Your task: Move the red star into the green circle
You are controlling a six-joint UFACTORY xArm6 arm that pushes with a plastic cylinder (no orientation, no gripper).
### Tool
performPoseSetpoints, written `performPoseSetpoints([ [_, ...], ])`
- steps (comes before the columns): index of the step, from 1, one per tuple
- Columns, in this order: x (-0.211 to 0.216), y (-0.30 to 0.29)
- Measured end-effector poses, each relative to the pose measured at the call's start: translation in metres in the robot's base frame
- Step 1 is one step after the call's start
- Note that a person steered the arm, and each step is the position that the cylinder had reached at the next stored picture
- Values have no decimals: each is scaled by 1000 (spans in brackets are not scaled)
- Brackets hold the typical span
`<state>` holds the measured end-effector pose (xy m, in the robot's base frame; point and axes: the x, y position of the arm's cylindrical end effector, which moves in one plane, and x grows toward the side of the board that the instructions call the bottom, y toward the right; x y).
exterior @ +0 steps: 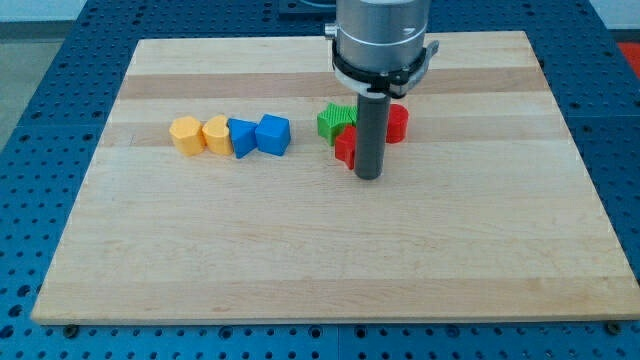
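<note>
Wooden board (pixel 330 260) with my rod standing upright; my tip (pixel 369 177) rests just right of the red star (pixel 346 147), apparently touching it. I carry no claw, so nothing is grasped. Relative to the red star: a ribbed green block (pixel 335 120), shape unclear, touches above; a red cylinder (pixel 397 123) sits upper right; blue (pixel 272 134) and orange blocks (pixel 186 134) lie well left.

We have one camera view only, raised in front of the pale wooden board (pixel 320 250), tilted downward, near enough that we see nearly the whole board, blue perforated bench (pixel 30 200) at the edges
</note>
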<state>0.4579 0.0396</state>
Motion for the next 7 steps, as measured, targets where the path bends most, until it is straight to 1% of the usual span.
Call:
performPoseSetpoints([
  [1, 12, -12],
  [3, 10, -38],
  [5, -11, -38],
  [7, -16, -35],
])
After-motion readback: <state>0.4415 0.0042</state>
